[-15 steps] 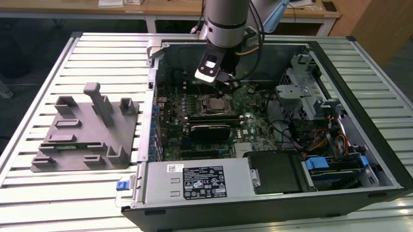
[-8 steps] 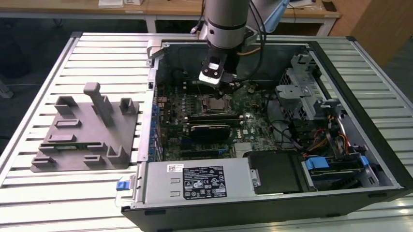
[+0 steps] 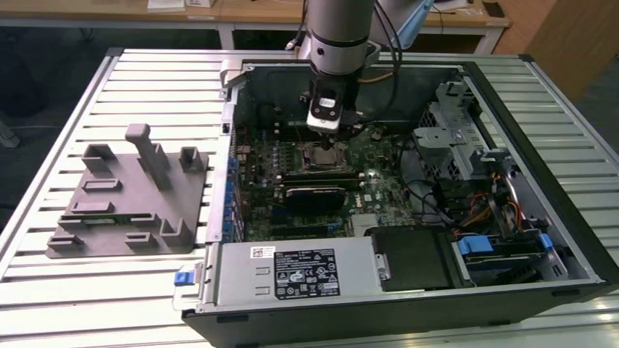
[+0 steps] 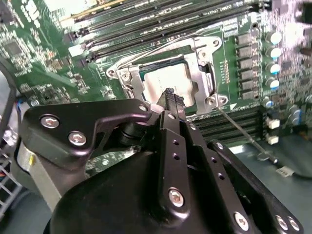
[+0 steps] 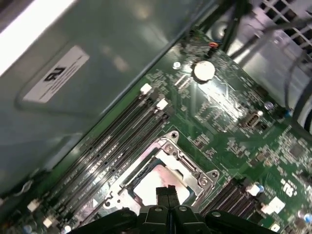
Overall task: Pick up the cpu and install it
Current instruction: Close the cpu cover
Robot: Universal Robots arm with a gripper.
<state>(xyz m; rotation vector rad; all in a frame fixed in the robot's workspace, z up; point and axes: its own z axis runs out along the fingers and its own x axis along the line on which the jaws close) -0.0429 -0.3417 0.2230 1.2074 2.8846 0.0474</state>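
Claw [image 5: 166, 191]: closed, the two fingers pressed flat together with nothing gripped between them. In both wrist views my fingertips [image 4: 170, 94] stand directly over the near edge of the cpu [image 4: 157, 82]. Whether they touch its top I cannot tell.

Cpu: lying flat in the socket on the green motherboard [image 3: 382, 181], silver-grey top facing up, framed on all sides by the metal socket frame [image 4: 201, 72]. In the first wrist view the cpu [image 5: 152, 183] shows level within the frame [image 5: 191, 168]. A thin wire lever [image 4: 235, 127] runs out from one corner of the socket.

Surroundings: memory slots [image 5: 112, 144] run alongside the socket, and a coin cell battery [image 5: 204, 71] sits further out on the board. In the exterior view my arm reaches down into the open computer case [image 3: 541, 170], which lies on the slatted worktop [image 3: 145, 80]. The grey fixture tray [image 3: 126, 206] with upright posts stands on the worktop beside the case, on the exterior view's left, well apart from my claw [image 3: 326, 136].
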